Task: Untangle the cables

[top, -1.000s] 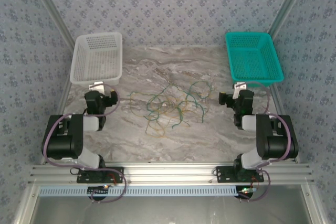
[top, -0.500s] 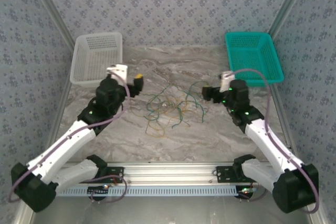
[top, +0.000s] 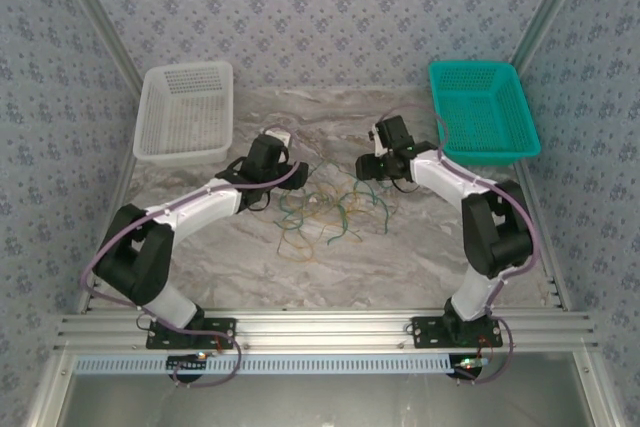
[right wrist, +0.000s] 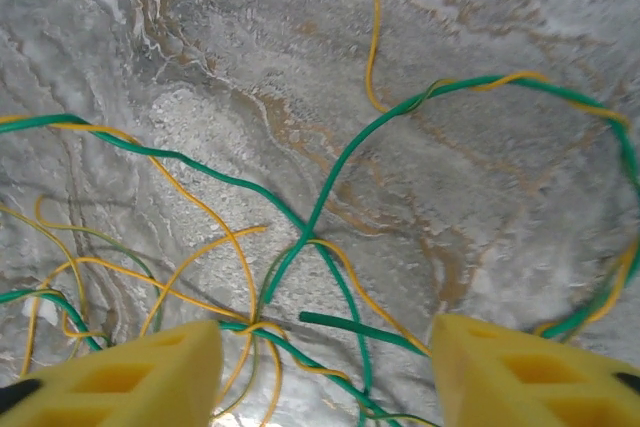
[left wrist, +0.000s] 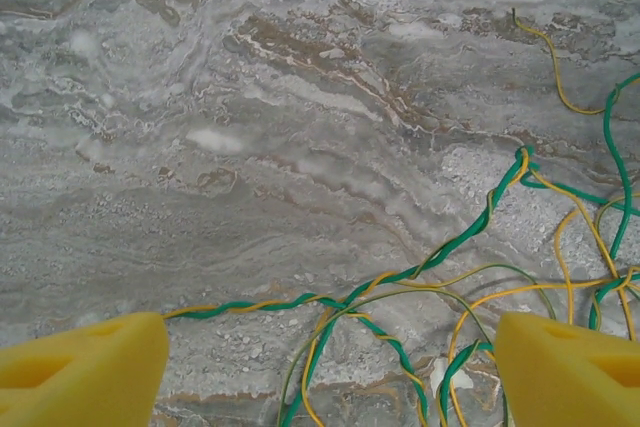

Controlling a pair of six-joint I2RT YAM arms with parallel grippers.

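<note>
Left claw (left wrist: pixel 322 372): stood wide apart, empty, at 10 o'clock of the cables (left wrist: pixel 440 257).
Right claw (right wrist: pixel 325 367): partly open, closing, empty, at 2 o'clock.

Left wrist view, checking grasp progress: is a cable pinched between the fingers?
No: the left gripper gapes open, the cables lying loose on the table.

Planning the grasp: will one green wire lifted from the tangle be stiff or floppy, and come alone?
Likely floppy: the cables lie in loose curls on the marble table. Probably drags neighbours: green and yellow strands twist together. Seems light, being thin.
</note>
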